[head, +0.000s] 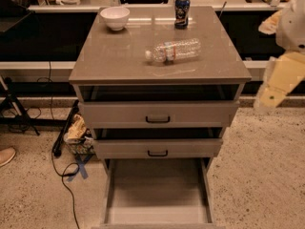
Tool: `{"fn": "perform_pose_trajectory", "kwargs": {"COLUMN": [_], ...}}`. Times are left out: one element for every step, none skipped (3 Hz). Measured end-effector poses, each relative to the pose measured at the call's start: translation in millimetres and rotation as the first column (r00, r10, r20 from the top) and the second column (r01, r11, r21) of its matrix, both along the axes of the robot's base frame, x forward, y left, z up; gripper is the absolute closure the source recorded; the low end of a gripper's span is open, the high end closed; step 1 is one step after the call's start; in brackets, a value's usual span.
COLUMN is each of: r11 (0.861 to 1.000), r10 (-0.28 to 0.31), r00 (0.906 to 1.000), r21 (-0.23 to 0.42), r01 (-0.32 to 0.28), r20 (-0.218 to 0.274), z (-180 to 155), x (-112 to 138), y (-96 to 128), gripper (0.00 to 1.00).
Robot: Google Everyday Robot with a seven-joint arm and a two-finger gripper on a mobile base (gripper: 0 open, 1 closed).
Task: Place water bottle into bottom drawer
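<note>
**Bottle on the tabletop, bottom drawer open**

Shows the water bottle [172, 50] lying on its side near the middle of the grey tabletop [119, 56], white cap pointing left, red-banded label around the middle. Places it well apart from the dark blue drink can [181, 12] standing upright at the back edge, and from the white bowl [115, 17] at the back left corner.

Below, shows the bottom drawer [157, 190] pulled far out toward the camera, flat inside floor in plain view. Finds the top drawer [119, 114] and the middle drawer [190, 148], each with a black handle, pulled out only slightly.

Puts the gripper [269, 99] at the right edge of the view, off the cabinet's right side, higher than the tabletop and well apart from the bottle. Shows it fully open.

On the speckled floor to the left: a black cable [66, 185] and a cross of blue tape [78, 168].
</note>
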State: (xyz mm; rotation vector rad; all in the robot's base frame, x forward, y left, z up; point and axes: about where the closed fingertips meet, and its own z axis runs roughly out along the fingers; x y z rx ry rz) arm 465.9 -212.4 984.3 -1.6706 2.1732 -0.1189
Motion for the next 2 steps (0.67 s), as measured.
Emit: {"fn": "perform_pose_trajectory", "kwargs": {"r11": [0.994,0.962], "r10": [0.093,0.237], "r00": [0.9942,0.9687], "r21": [0.047,0.118], "r01": [-0.095,-0.244], "r20": [0.055,0.075], "z": [3,-14], "x": [61,154], "y": [18,57], "gripper": [0.00,0.00]}}
